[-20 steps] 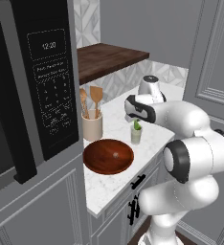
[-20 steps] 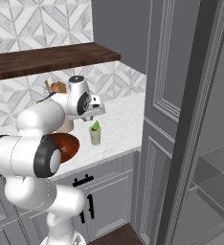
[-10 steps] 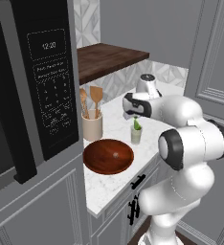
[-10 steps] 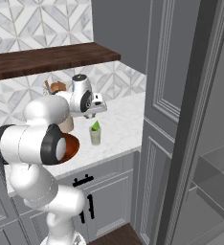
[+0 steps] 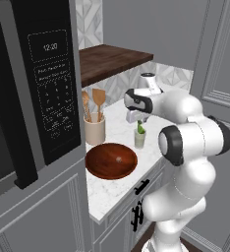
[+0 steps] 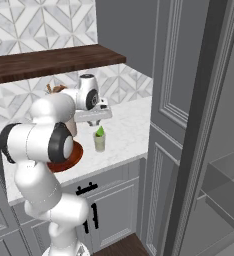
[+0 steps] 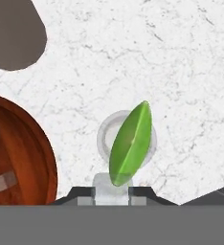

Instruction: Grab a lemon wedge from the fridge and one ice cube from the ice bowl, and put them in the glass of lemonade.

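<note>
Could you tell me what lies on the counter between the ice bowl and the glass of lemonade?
Nothing: in the left base view, bare white marble counter separates the ice bowl from the glass of lemonade.

Glossy white rounded arm (image 5: 186,147) with dark joints.

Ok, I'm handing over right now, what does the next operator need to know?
Gripper: shut on the ice cube, hanging right above the glass.
Lemon wedge: in the glass, its tip poking out of the mouth.
Bowl: on the counter beside the glass, with a spare cube inside.
Done: wedge in, cube picked up.
Left: open the jaws so the cube drops into the glass.
</note>
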